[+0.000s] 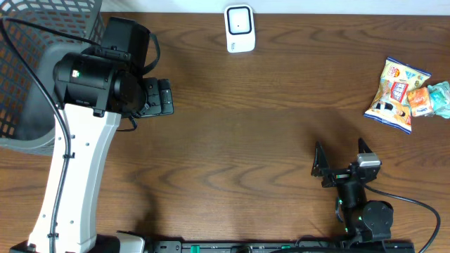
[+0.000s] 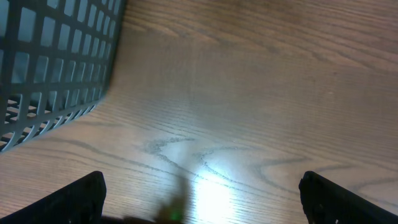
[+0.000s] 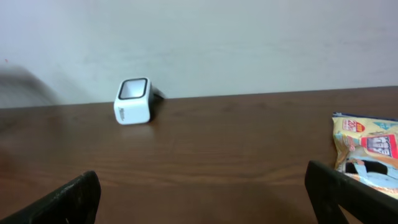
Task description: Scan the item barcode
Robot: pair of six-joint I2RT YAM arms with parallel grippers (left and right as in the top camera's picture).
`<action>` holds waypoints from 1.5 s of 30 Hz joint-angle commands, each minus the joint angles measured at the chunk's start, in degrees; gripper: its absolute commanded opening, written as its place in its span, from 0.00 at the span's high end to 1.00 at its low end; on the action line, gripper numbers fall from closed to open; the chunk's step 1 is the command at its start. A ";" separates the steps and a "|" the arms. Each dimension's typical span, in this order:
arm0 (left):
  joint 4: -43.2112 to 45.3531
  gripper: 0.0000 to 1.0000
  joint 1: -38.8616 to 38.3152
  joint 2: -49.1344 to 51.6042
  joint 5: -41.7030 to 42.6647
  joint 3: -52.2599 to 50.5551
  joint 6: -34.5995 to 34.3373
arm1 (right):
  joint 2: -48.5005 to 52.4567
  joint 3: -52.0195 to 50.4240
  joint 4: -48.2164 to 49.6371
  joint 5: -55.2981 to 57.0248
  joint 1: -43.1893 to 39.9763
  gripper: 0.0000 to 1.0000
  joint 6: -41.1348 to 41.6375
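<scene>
Table: brown wood grain, smooth, slight sheen. Basket: grey plastic mesh, matt. Scanner: white plastic, smooth, dark glossy window. Snack packets: printed film, glossy, crinkled.

Centre: brown wooden table bare, open passage.
Left: grey plastic mesh basket blocks the far corner.
Far edge: white boxy scanner stands alone.
Right: colourful snack packets clustered near edge.

Wooden table, white scanner, snack packets, grey mesh basket
</scene>
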 commanded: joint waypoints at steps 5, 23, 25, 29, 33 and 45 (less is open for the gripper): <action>-0.26 0.02 -0.02 0.02 -0.31 -0.17 -0.28 | 0.17 -0.28 -3.67 1.05 -0.79 0.01 -0.48; -0.26 0.02 -0.02 0.00 -0.28 -0.17 -0.28 | 0.17 -0.28 -3.82 1.05 -0.79 0.01 -5.14; -0.26 0.02 -0.02 0.02 -0.28 -0.17 -0.28 | 0.17 -0.28 -3.85 1.05 -0.79 0.01 -5.14; -0.26 0.02 -0.02 0.00 -0.28 -0.17 -0.28 | 0.17 -0.28 -3.82 1.07 -0.81 0.01 -5.16; -0.26 0.02 -0.02 0.00 -0.28 -0.17 -0.28 | 0.17 -0.28 -3.82 1.07 -0.90 0.01 -5.14; -0.26 0.02 -0.02 0.02 -0.28 -0.17 -0.28 | 0.15 -0.28 -3.85 1.46 -1.51 0.01 -3.04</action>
